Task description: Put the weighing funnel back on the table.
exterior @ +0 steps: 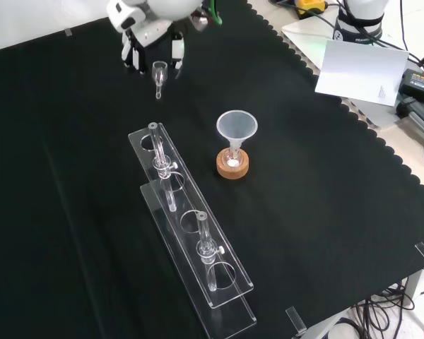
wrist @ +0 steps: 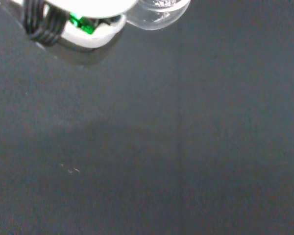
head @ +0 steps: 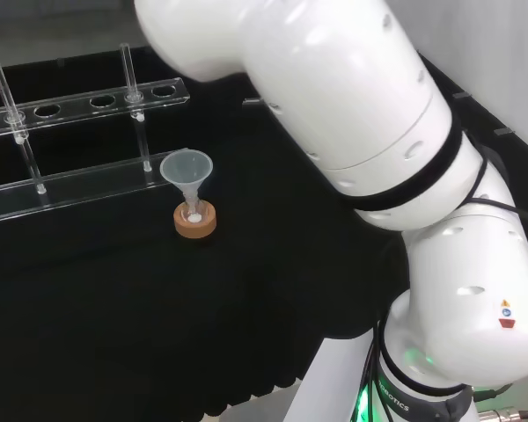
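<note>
We see the weighing funnel (exterior: 159, 73) in the robot hand (exterior: 150, 39), near the top of the front view, left of centre. The small clear piece hangs below the palm with its short stem pointing down at the cloth. Dark and white fingers (exterior: 177, 52) stand on either side of its upper part and curl in on it, so we log the robot hand as grasping the weighing funnel. We cannot tell from this view whether the stem tip touches the cloth. In the wrist view a clear rounded part of the same piece (wrist: 157, 11) sits just beside a blurred white part of the robot hand (wrist: 88, 4), with plain black cloth behind.

Around it, the counter (exterior: 325, 212) is covered with black cloth. In the front view the funnel (exterior: 237, 126) stands mouth up, below and to the right of the robot hand and well apart from it. Its stem sits in a small flask (exterior: 232, 159) on a cork ring (exterior: 232, 170).

Left of the funnel in the front view, a clear two-tier rack (exterior: 230, 293) runs diagonally toward the lower right, with two upright tubes (exterior: 159, 152) in its holes. In the head view the rack lies behind and to the left of the funnel, close to it. The white arm (head: 361, 114) takes up the right side of the head view.
</note>
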